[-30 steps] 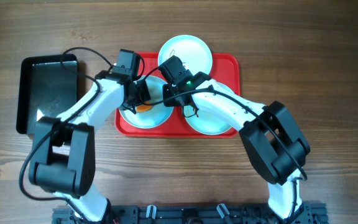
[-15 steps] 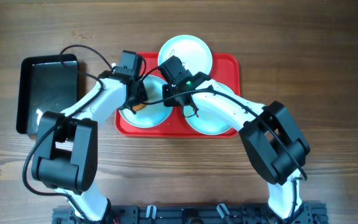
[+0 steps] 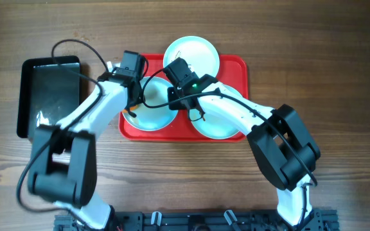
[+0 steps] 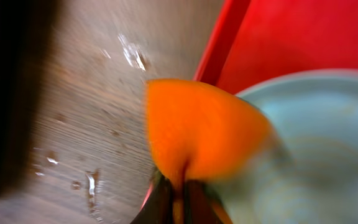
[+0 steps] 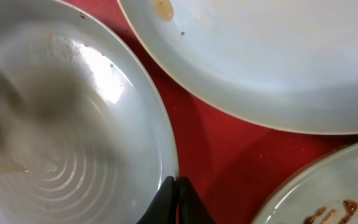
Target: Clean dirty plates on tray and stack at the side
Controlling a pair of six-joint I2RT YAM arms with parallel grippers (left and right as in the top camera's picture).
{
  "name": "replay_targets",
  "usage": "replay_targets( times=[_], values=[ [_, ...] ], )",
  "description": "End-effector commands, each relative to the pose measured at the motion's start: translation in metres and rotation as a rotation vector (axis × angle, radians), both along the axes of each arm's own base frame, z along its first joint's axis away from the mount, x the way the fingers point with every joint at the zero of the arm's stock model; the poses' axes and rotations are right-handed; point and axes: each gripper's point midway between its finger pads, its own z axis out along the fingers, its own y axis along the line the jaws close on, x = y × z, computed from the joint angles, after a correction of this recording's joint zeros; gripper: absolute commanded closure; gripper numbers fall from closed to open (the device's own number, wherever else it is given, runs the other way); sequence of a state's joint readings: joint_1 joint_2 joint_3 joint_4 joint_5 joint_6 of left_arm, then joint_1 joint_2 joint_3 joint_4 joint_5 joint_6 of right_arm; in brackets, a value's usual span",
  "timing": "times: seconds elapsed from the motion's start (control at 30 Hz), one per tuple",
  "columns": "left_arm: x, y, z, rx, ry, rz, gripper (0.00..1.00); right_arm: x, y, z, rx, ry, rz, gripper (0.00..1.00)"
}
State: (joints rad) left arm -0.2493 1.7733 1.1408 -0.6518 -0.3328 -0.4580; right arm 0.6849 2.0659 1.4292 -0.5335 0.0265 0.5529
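Pale mint plates, brown smears; red tray; orange sponge; black tray; brown wood-grain table.

No text, label, brand, number or sign can be read in any view — nothing legible is made out on the red tray, the plates or the black tray.

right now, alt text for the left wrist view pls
An orange sponge, pinched in the shut left gripper, sits over the rim of a pale plate on the red tray. Beside the tray is a wooden table with wet spots; the picture is motion-blurred.
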Motion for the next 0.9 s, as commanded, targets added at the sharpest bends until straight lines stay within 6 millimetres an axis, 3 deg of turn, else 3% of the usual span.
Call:
replay_targets(
  times=[0.0,0.17,0.27,0.4,0.63,0.7,0.8,0.87],
  values=[
    [0.014,0.004,0.09,-0.003,-0.246,0.014,0.96,0.002,-0.005,-0.005,-0.022,0.0,-0.008,0.96],
    [-0.004,0.008,0.145,-0.056,-0.375,0.048,0.96,0.005,-0.002,0.0,-0.02,-0.019,0.017,0.96],
    [-0.019,0.009,0.158,-0.087,-0.385,0.062,0.96,0.013,0.004,0.021,-0.016,-0.075,0.085,0.96],
    [-0.032,0.007,0.152,-0.109,-0.33,0.061,0.96,0.026,0.007,0.074,-0.016,-0.214,0.17,0.96],
    [-0.045,0.009,0.141,-0.108,-0.255,0.061,0.96,0.04,-0.036,0.167,-0.255,-0.509,0.215,0.96],
    [-0.049,0.01,0.138,-0.105,-0.233,0.06,0.96,0.039,-0.05,0.18,-0.345,-0.547,0.204,0.96],
    [-0.053,0.009,0.135,-0.11,-0.212,0.056,0.96,0.027,-0.046,0.177,-0.301,-0.505,0.202,0.92],
    [-0.056,0.009,0.134,-0.107,-0.198,0.056,0.96,0.016,-0.031,0.165,-0.189,-0.433,0.208,0.71]
  ],
)
